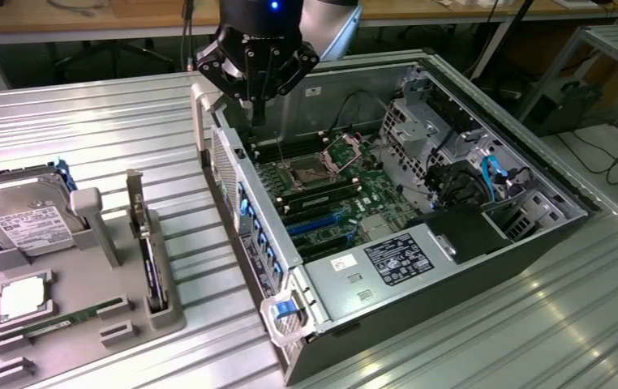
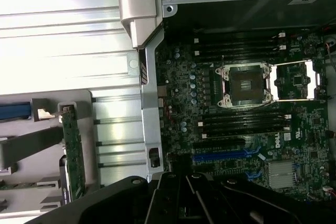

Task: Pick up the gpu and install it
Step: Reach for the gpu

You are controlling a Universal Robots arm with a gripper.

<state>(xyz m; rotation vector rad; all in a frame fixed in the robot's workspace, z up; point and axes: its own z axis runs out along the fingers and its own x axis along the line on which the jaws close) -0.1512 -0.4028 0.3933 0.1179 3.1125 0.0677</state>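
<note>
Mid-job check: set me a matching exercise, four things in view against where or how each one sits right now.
Things
1. gpu
2. hard drive
3. hand
4. CPU socket

Places or states
A. on the board inside the case, frame swung open
B. on edge in a slot of the grey tray
C. shut, above the case's wall
D. propped in the tray, white label showing

Pairs: 1-B; 2-D; 3-C; 4-A

"DELL" print on the motherboard (image 2: 184,103)
</note>
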